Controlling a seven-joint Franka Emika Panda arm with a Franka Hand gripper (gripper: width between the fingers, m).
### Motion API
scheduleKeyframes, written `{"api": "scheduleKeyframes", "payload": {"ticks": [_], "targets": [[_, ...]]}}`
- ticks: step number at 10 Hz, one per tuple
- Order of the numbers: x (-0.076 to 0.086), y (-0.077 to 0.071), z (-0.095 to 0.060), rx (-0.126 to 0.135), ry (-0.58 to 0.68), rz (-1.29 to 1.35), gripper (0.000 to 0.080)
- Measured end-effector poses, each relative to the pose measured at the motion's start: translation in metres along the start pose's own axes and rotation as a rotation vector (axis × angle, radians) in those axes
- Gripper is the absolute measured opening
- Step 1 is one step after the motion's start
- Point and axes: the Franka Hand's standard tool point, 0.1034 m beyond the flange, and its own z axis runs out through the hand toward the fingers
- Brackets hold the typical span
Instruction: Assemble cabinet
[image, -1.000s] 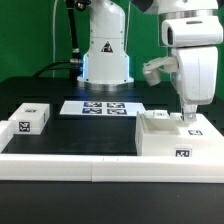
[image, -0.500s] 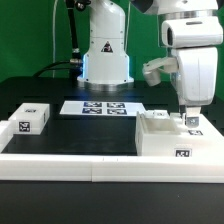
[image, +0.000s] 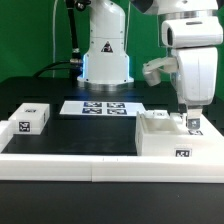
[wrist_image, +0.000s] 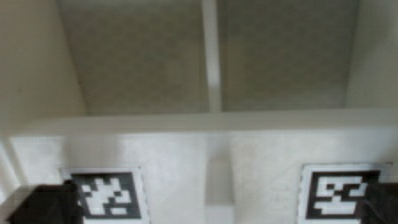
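- Comparing with the shot from a second ago: the pincer (image: 188, 121) was pinched nearly shut back then. Now its fingers stand spread wide, and as far as I can see there's nothing clamped between them.
- The arm hasn't really shifted otherwise, it's over the same spot at the exterior view's right.
- The fingertips are down at the top face of the cabinet body (image: 168, 138). Can't tell if they actually touch it.
- That body is the big white box on the exterior view's right side of the dark worktop (image: 85, 130), just behind the long low white rail (image: 60, 164). It's in the same place as before.
- The wrist view is mostly white cabinet plastic, with two marker tags (wrist_image: 107, 193) side by side.
- The small tagged block (image: 28, 119) sits way over at the exterior view's left, well apart from the body. It hasn't moved.
- The marker board (image: 100, 107) lies flat between them, in front of the robot base (image: 105, 55), also unchanged.
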Motion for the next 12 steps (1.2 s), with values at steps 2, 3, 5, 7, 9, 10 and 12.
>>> {"api": "scheduleKeyframes", "payload": {"ticks": [2,3,5,7,9,10,12], "targets": [[0.003,-0.013,-0.018,-0.012,-0.010,0.014,0.0797],[0.002,-0.023,-0.023,-0.009,-0.017,0.010,0.0797],[-0.004,-0.042,-0.023,0.010,-0.031,0.027,0.0797],[-0.005,-0.040,-0.022,0.008,-0.029,0.030,0.0797],[-0.005,-0.040,-0.022,0.009,-0.029,0.030,0.0797],[-0.005,-0.040,-0.021,0.009,-0.029,0.030,0.0797],[-0.006,-0.060,-0.017,-0.003,-0.023,0.071,0.0797]]}}
